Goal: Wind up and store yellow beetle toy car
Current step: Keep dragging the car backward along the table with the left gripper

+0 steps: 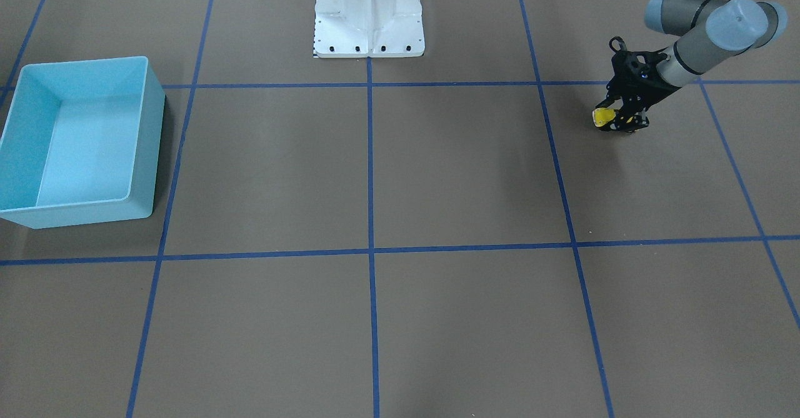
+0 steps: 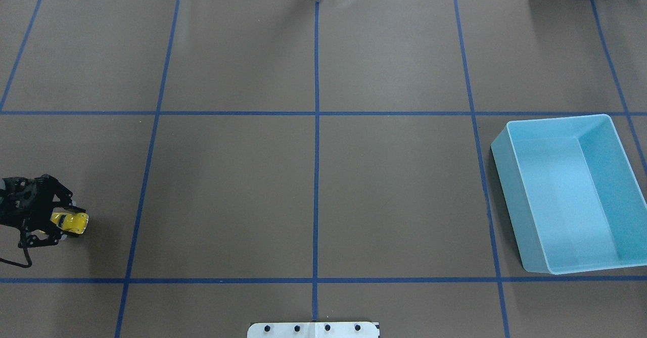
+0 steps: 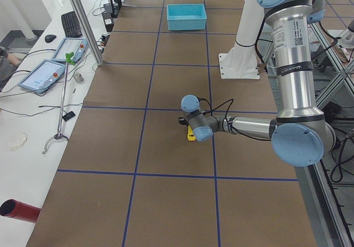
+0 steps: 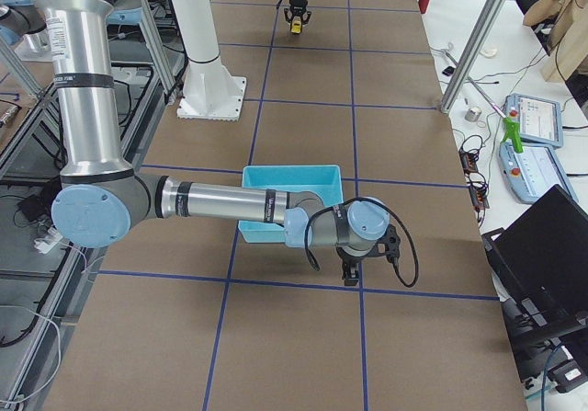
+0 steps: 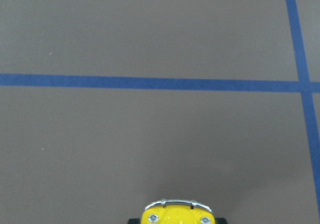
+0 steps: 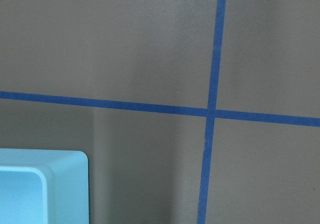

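The yellow beetle toy car (image 2: 71,221) is at the table's far left, low on the brown surface. My left gripper (image 2: 70,223) is shut on it, a black finger against each side. From across the table the same car (image 1: 604,117) sticks out of that gripper (image 1: 615,120). The left wrist view shows only the car's nose and chrome bumper (image 5: 176,210). The light blue bin (image 2: 508,201) stands open at the far right. My right gripper (image 4: 350,271) hangs beside the bin (image 4: 276,176); it is open. The right wrist view catches one bin corner (image 6: 47,181).
Blue tape lines (image 2: 316,141) divide the brown table into squares. The white robot base (image 1: 369,24) sits at the table's middle edge. A side bench holds tablets (image 3: 43,73) and cables. A person (image 4: 562,16) sits past the far corner.
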You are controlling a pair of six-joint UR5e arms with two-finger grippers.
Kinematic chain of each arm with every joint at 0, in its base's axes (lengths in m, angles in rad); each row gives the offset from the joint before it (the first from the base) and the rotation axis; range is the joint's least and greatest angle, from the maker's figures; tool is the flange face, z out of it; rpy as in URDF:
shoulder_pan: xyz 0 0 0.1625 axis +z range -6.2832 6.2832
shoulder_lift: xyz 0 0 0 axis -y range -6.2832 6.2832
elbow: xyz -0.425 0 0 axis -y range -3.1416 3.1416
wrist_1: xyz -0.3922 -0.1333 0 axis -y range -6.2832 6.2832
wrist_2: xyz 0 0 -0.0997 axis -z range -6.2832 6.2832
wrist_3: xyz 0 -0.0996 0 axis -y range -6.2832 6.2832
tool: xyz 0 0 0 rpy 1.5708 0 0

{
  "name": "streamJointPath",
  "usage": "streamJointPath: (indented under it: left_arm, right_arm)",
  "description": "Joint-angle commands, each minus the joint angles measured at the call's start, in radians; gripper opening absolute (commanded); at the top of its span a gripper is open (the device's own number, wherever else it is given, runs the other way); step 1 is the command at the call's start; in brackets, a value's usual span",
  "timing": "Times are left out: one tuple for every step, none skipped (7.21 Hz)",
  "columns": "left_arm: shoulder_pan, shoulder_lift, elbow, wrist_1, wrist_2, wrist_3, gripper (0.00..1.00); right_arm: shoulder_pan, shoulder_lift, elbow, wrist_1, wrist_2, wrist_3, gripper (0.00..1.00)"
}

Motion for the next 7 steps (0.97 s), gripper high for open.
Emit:
streamJointPath:
  left_arm:
    - [-0.021, 0.021, 0.049, -0.087, -0.014, 0.01, 0.0]
    - [-0.028, 0.022, 0.059, -0.096, -0.03, 0.01, 0.0]
    - [-0.041, 0.022, 0.066, -0.096, -0.034, 0.027, 0.0]
    - [-0.045, 0.022, 0.075, -0.098, -0.035, 0.04, 0.0]
    - [-0.048, 0.022, 0.09, -0.11, -0.034, 0.048, 0.0]
    - [-0.051, 0.022, 0.102, -0.112, -0.034, 0.068, 0.0]
    - [-0.056, 0.031, 0.121, -0.135, -0.035, 0.088, 0.0]
  right_arm:
    - [0.0, 0.002, 0.0, 0.0, 0.002, 0.0, 1.0]
    - [0.0, 0.002, 0.0, 0.0, 0.0, 0.0, 1.0]
    - [0.0, 0.002, 0.0, 0.0, 0.0, 0.0, 1.0]
    - [0.0, 0.003, 0.002, 0.0, 0.002, 0.0, 1.0]
    - [0.0, 0.005, 0.002, 0.0, 0.0, 0.0, 1.0]
    - [0.0, 0.006, 0.002, 0.0, 0.002, 0.0, 1.0]
    - [0.0, 0.008, 0.002, 0.0, 0.0, 0.001, 1.0]
